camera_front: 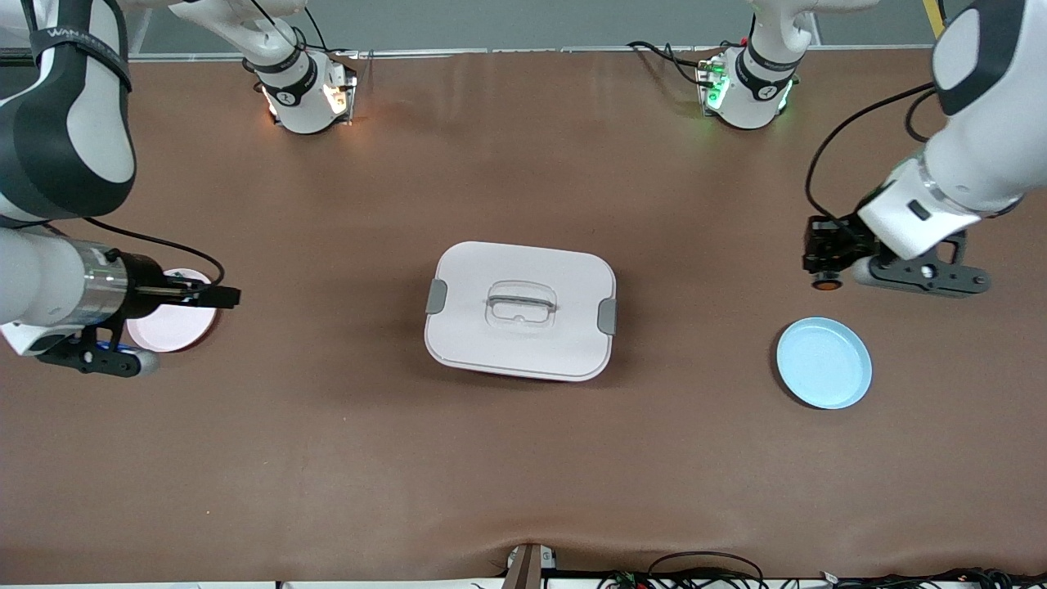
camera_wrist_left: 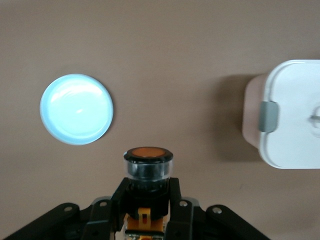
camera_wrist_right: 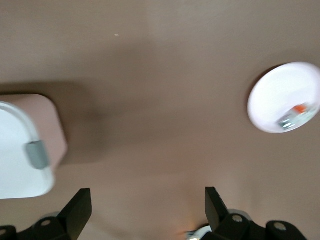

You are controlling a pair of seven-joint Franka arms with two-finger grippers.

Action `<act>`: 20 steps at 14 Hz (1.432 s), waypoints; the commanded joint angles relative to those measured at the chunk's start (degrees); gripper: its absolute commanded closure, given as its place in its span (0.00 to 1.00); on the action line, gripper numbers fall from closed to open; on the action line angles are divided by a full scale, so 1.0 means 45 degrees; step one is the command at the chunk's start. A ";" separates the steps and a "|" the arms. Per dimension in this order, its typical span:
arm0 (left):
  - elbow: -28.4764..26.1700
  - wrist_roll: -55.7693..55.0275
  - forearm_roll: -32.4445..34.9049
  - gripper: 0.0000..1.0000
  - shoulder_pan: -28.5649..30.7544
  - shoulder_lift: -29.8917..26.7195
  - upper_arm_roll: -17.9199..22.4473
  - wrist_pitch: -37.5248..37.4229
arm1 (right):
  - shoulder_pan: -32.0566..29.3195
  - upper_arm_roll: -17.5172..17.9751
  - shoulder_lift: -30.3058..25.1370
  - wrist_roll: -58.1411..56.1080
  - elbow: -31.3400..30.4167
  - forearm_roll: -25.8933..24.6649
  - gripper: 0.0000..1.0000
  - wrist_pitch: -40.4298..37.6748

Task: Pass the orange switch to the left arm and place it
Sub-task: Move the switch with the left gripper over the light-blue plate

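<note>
My left gripper (camera_front: pixel 822 263) is shut on the orange switch (camera_front: pixel 827 283), held in the air over bare table beside the blue plate. In the left wrist view the switch (camera_wrist_left: pixel 148 162) sits between the black fingers (camera_wrist_left: pixel 116 196), orange cap pointing out. My right gripper (camera_front: pixel 216 296) is open and empty over the edge of the pink plate, at the right arm's end of the table; its fingers (camera_wrist_right: pixel 80 206) stand wide apart. The white box (camera_front: pixel 520 309) with grey clips stands on the table's middle, between the two grippers. It also shows in both wrist views (camera_wrist_left: pixel 292 115) (camera_wrist_right: pixel 20 150).
A blue plate (camera_front: pixel 824 362) lies at the left arm's end, also in the left wrist view (camera_wrist_left: pixel 76 109). A pink plate (camera_front: pixel 176 327) lies at the right arm's end; in the right wrist view (camera_wrist_right: pixel 280 90) it holds a small silver and red-orange part (camera_wrist_right: pixel 295 114).
</note>
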 commanded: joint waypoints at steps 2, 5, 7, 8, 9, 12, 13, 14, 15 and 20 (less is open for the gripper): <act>-0.0049 -0.1856 0.0685 0.95 0.0677 -0.0191 -0.0039 -0.0385 | -0.0704 0.0184 -0.0206 -0.1569 -0.0096 -0.0723 0.00 -0.0525; -0.0068 -0.3870 0.0959 0.95 0.0795 -0.0171 -0.0019 -0.0404 | -0.1057 0.0204 -0.0382 -0.1921 -0.0154 -0.0704 0.00 -0.0565; -0.0107 -0.5741 0.0940 0.95 0.1008 -0.0074 -0.0038 -0.0482 | -0.1077 0.0204 -0.0479 -0.1981 -0.0232 -0.0743 0.00 -0.0585; -0.0127 -0.7201 0.0940 0.95 0.1068 -0.0035 -0.0019 -0.0482 | -0.1096 0.0204 -0.0499 -0.2000 -0.0232 -0.0743 0.00 -0.0643; -0.0166 -0.8569 0.0959 0.95 0.1165 0.0004 -0.0019 -0.0482 | -0.1193 0.0223 -0.0499 -0.2020 -0.0252 -0.0743 0.00 -0.0953; -0.0225 -1.0493 0.0979 0.95 0.1477 0.0219 -0.0019 -0.0386 | -0.1389 0.0223 -0.0480 -0.2117 -0.0252 -0.0723 0.00 -0.1053; -0.0225 -1.0981 0.0979 0.95 0.1807 0.0355 -0.0019 -0.0288 | -0.1409 0.0223 -0.0480 -0.2233 -0.0252 -0.0743 0.00 -0.1034; -0.0263 -1.1314 0.0979 0.95 0.1985 0.0453 -0.0038 -0.0171 | -0.1447 0.0223 -0.0480 -0.2215 -0.0252 -0.0743 0.00 -0.1015; -0.0399 -1.1685 0.0979 0.95 0.2180 0.0531 -0.0039 0.0120 | -0.1448 0.0223 -0.0499 -0.2196 -0.0252 -0.0743 0.00 -0.1014; -0.1240 -1.4731 0.1037 0.98 0.2377 0.1038 0.0000 0.2366 | -0.1409 0.0184 -0.0927 -0.2020 -0.0252 -0.0840 0.00 -0.1093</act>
